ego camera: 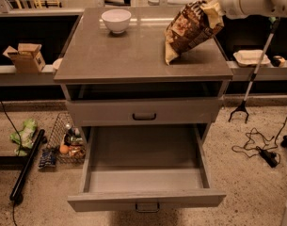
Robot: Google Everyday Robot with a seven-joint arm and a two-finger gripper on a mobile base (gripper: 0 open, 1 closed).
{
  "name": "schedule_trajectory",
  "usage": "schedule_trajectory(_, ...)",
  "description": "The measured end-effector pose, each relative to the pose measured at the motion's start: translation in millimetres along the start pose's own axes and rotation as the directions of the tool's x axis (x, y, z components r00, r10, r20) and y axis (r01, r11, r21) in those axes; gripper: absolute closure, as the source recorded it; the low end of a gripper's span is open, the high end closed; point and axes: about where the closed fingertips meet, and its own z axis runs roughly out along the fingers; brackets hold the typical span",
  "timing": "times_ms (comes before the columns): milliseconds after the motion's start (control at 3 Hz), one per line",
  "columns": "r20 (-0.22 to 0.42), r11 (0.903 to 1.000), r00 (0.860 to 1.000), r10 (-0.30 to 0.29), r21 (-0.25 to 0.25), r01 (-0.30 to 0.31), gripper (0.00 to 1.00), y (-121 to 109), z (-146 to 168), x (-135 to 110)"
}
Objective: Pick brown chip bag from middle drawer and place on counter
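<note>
The brown chip bag (pixel 190 29) hung tilted over the right rear of the counter (pixel 115 55). Its long axis slanted down and left from the gripper (pixel 217 4), which clamped the bag's upper end. The bag's lower corner sat at or just above the stone. A white bowl (pixel 116 20) stood well apart to the left. Below, the middle drawer (pixel 145 180) stood open.
</note>
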Motion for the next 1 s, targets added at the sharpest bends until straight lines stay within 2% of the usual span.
schedule_trajectory(333,-0.008,0.9978,0.998,0.063,-0.018,-0.063,1.00,21,29,9)
schedule_trajectory(667,-0.018,0.9915,0.995,0.097,-0.085,-0.098,0.75,53,50,20)
schedule_trajectory(1000,-0.018,0.9915,0.995,0.097,-0.085,-0.098,0.52,53,50,20)
